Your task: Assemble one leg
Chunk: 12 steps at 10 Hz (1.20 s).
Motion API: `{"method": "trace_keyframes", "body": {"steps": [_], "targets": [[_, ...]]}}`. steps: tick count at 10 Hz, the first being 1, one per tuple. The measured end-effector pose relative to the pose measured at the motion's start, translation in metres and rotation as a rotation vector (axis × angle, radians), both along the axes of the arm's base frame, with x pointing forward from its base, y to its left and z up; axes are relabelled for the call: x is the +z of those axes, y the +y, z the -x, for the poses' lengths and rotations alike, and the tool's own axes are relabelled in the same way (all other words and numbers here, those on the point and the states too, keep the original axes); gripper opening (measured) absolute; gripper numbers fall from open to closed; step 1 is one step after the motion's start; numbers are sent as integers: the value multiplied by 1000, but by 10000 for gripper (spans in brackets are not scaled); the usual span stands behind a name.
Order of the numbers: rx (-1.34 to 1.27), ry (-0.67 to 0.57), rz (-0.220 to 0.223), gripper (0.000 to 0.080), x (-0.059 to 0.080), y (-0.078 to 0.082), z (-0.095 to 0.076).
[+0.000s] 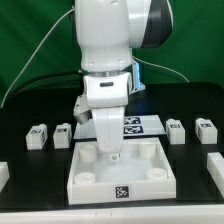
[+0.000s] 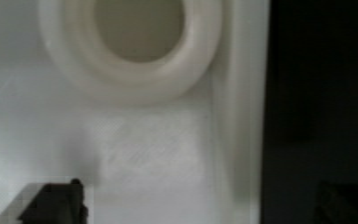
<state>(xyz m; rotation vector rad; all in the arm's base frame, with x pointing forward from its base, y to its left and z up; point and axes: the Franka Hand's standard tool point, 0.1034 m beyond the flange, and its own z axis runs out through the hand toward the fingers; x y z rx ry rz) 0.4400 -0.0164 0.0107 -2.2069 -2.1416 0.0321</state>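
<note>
Two legs, small white tagged pegs (image 1: pixel 38 135) (image 1: pixel 63 133), lie on the black table at the exterior view's left, and two more (image 1: pixel 176 130) (image 1: pixel 203 130) at its right. My gripper (image 1: pixel 107 148) hangs low over the back left part of the large white square panel (image 1: pixel 120 180). In the wrist view my gripper (image 2: pixel 190 205) is open and empty. One dark finger (image 2: pixel 55 203) shows, and the other is barely visible against the black table. The panel's white surface (image 2: pixel 158 130) and a round corner hole (image 2: pixel 137 40) lie close beneath.
The marker board (image 1: pixel 140 125) lies behind the panel, partly hidden by the arm. White parts sit at the table's edges at the exterior view's left (image 1: pixel 3 172) and right (image 1: pixel 215 165). Black table (image 2: pixel 327 100) borders the panel's edge.
</note>
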Motion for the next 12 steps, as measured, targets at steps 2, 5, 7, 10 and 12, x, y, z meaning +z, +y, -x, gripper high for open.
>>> {"method": "trace_keyframes", "body": {"steps": [2, 5, 7, 10, 12], "targets": [[-5, -11, 0, 650, 0, -1, -2], [-6, -10, 0, 241, 0, -1, -2], [-6, -12, 0, 71, 0, -1, -2], [-8, -16, 0, 59, 0, -1, -3], [-8, -16, 0, 59, 0, -1, -3]]}}
